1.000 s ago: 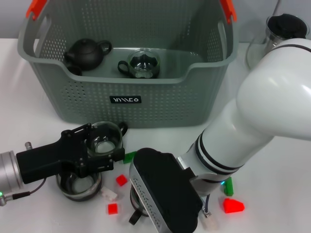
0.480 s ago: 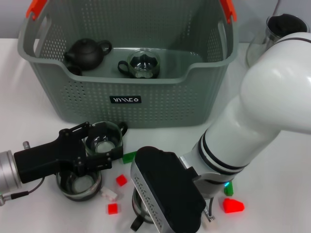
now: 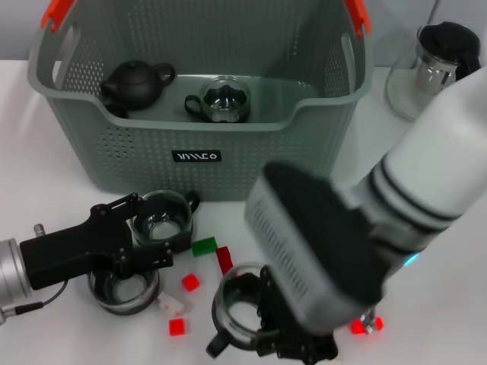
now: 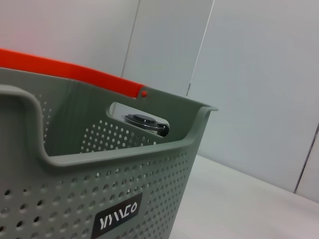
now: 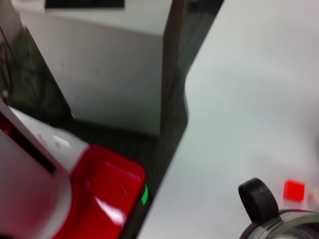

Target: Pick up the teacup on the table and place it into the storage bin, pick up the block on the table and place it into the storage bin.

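my right tool [image 3: 285,334] low at desk's [image 3: 441,289] near edge, closed on rim of glass teacup [image 3: 242,306]. left tool [image 3: 156,237] open at second glass cup [image 3: 161,222]; third cup [image 3: 122,287] beneath arm. red block [image 3: 176,327], green block [image 3: 203,245] between cups. storage bin [image 3: 198,156] behind, black teapot [image 3: 135,82] inside.

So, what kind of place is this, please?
Probably a robot test lab, not a home: a bare white table, plain panel walls, and practice items, namely a storage bin, glass teacups and small coloured blocks.
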`<state>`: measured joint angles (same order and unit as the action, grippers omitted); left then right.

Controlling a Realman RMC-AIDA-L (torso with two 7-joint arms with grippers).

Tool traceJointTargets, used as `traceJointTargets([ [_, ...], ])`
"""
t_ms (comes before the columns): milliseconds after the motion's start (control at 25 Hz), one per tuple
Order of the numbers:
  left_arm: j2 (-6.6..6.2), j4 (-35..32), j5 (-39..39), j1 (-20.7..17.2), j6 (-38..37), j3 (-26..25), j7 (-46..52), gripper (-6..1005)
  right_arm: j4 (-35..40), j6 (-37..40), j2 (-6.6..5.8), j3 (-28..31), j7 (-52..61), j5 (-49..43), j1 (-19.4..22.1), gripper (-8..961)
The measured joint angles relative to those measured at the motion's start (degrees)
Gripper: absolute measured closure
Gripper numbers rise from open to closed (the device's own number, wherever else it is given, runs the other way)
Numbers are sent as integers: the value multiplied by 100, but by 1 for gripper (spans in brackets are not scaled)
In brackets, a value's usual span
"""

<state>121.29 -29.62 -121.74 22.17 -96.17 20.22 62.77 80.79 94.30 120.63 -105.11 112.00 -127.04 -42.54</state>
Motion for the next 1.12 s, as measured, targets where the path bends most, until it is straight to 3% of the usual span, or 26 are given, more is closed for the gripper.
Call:
traceJointTargets([
  [400,9,6,11,-20,-12,-31,-69,127,429,1719,-44,3013,34,1466,-91,895],
  [680,3,5,11,-20,-25,-35,-134,127,249,1793,-187,4964,15,2262,-241,895],
  [840,0,4,11,-20,-72,-32,-143,127,-14,1202,-226,5479,8,2315,-250,895],
  [1120,0,15,10,2,-146,-10,-184,127,-991,117,-482,5441,-176,2146,-385,895],
])
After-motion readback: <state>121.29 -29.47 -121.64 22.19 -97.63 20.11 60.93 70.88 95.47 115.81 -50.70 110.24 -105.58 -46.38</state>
